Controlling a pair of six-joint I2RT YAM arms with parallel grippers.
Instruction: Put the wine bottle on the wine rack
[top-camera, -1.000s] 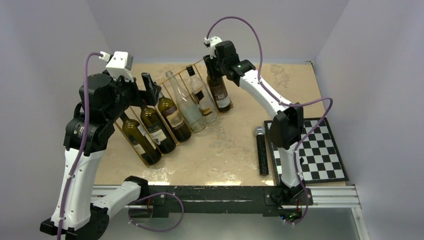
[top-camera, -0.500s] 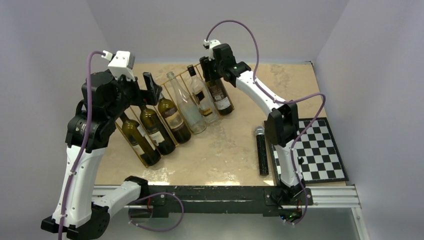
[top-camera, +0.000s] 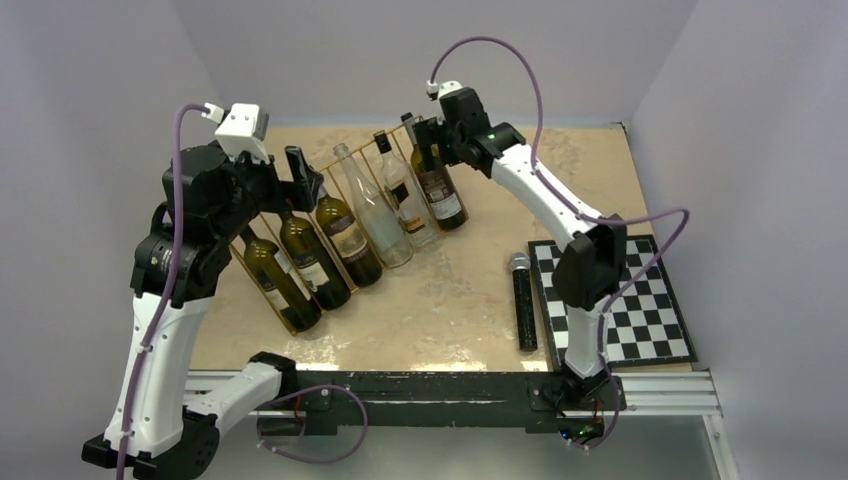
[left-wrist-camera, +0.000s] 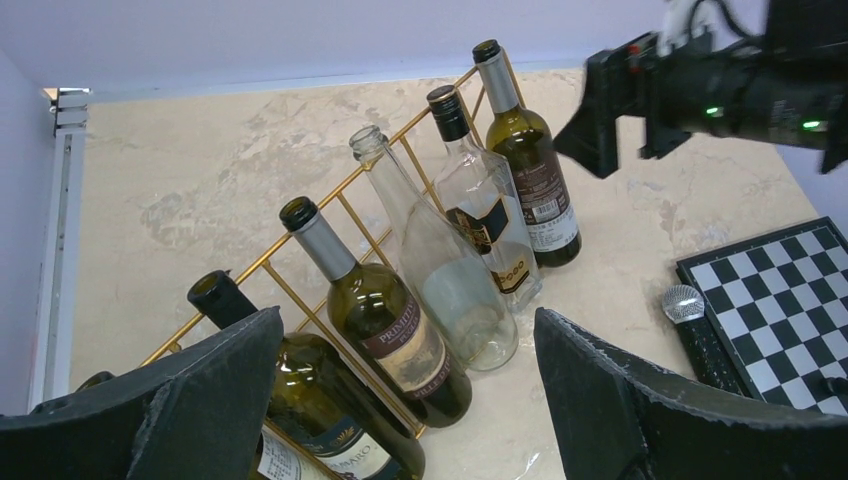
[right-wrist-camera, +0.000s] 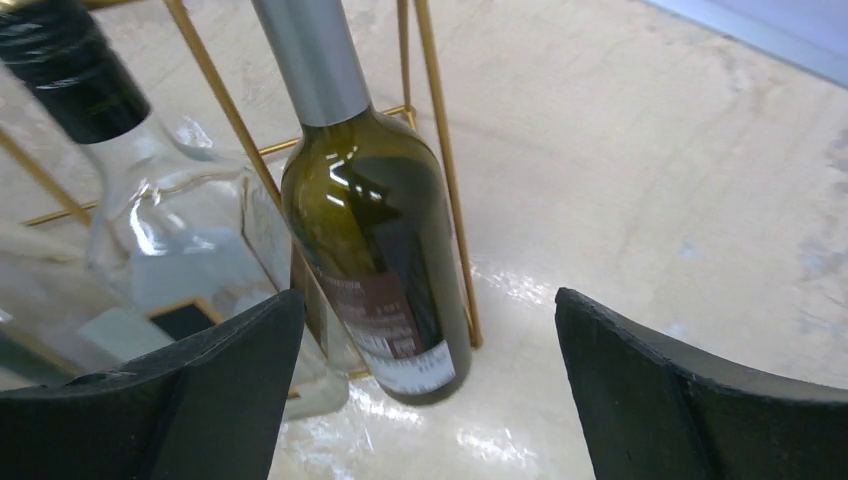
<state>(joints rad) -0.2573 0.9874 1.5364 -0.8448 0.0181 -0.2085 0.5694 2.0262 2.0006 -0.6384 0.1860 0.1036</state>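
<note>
The wine bottle (top-camera: 438, 190), dark green with a grey foil neck, leans in the right-end slot of the gold wire wine rack (top-camera: 293, 327), its base on the table. My right gripper (top-camera: 422, 138) hangs open just right of its neck, touching nothing. In the right wrist view the bottle (right-wrist-camera: 370, 240) lies between gold wires (right-wrist-camera: 440, 150), ahead of the wide-open gripper (right-wrist-camera: 428, 300). My left gripper (top-camera: 305, 170) hovers open over the rack's middle. Its wrist view shows the bottle (left-wrist-camera: 530, 170) and rack (left-wrist-camera: 335, 193) beyond the empty gripper (left-wrist-camera: 407, 315).
Several other bottles fill the rack's remaining slots, among them a clear one (top-camera: 375, 215) and a dark one (top-camera: 282, 285). A black microphone (top-camera: 523, 300) lies right of the rack beside a chessboard (top-camera: 620, 300). Walls close in the table on three sides.
My right gripper has opened, let go of the wine bottle's neck and drawn back to the right. The bottle stays leaning in the rack. The left arm has not moved.
</note>
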